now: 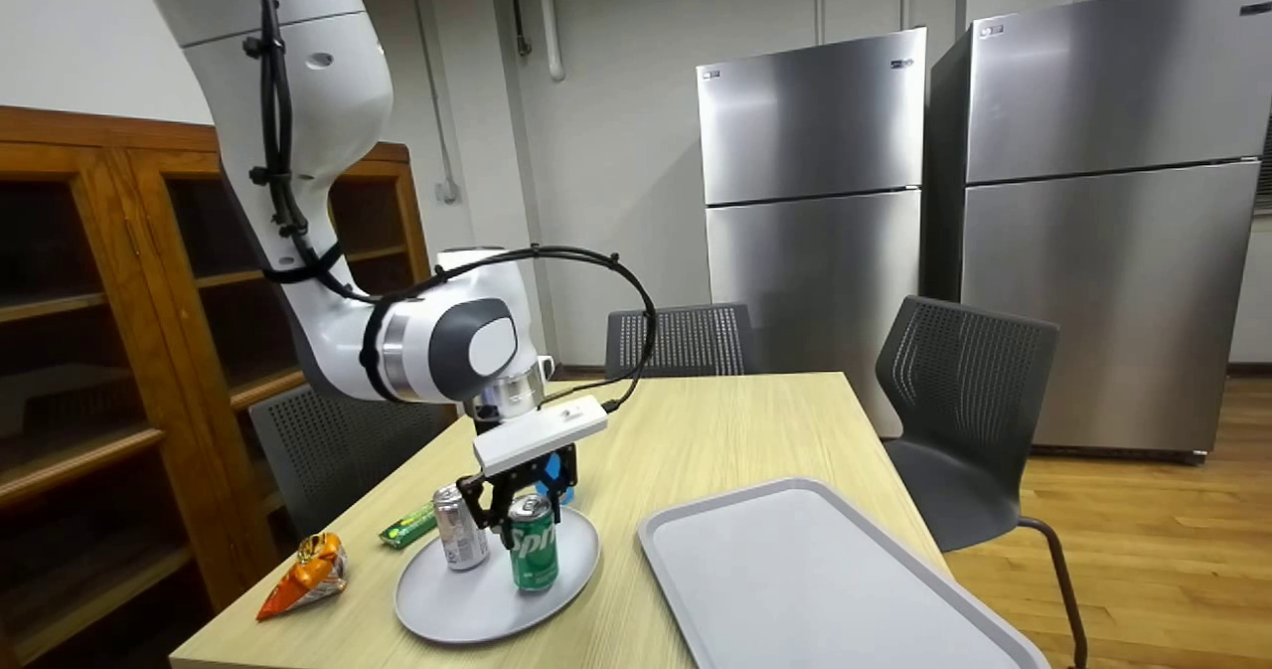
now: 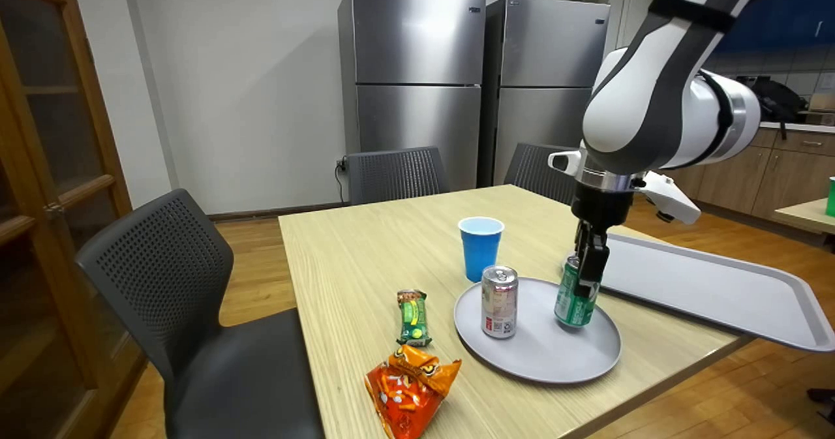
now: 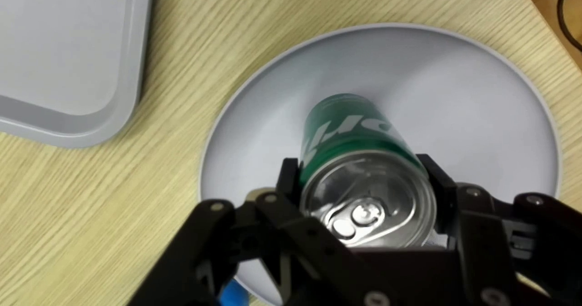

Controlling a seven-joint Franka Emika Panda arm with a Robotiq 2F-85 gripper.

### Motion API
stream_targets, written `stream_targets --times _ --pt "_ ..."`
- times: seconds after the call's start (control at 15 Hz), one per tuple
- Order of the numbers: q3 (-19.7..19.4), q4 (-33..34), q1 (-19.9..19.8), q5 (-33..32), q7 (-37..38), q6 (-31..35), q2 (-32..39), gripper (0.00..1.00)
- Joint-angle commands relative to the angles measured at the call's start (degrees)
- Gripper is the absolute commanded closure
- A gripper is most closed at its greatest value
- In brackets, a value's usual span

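Observation:
My gripper [image 1: 532, 522] is shut on a green Sprite can [image 1: 537, 558], one finger against each side near its top. The can [image 2: 570, 305] stands over a round grey plate [image 2: 541, 364]; I cannot tell whether its base touches the plate. In the wrist view the can's silver lid faces the camera between the fingertips [image 3: 361, 174], and the plate [image 3: 477, 92] lies beneath. A silver can [image 2: 500, 305] stands upright on the plate beside the gripper; it also shows in an exterior view [image 1: 460, 530]. In the wrist view the silver can is hidden.
A blue cup [image 2: 481, 250] stands behind the plate. A green-wrapped bar [image 2: 413, 318] and an orange snack bag [image 2: 412, 393] lie beside the plate. A large grey tray [image 1: 815, 580] lies on the plate's other side. Chairs [image 1: 964, 430] surround the table [image 1: 696, 420].

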Motion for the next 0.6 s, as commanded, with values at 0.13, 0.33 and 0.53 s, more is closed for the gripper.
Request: stream_targets --times 0.13,0.33,0.53 --pt "-0.1 -1.4 -0.2 -2.4 1.7 1.2 -2.5 0.00" --pt "0.2 -1.6 -0.5 -1.7 1.6 0.6 -3.7 0.00" --pt "0.0 -2.0 -0.3 -1.6 2.1 0.3 -5.9 0.00"
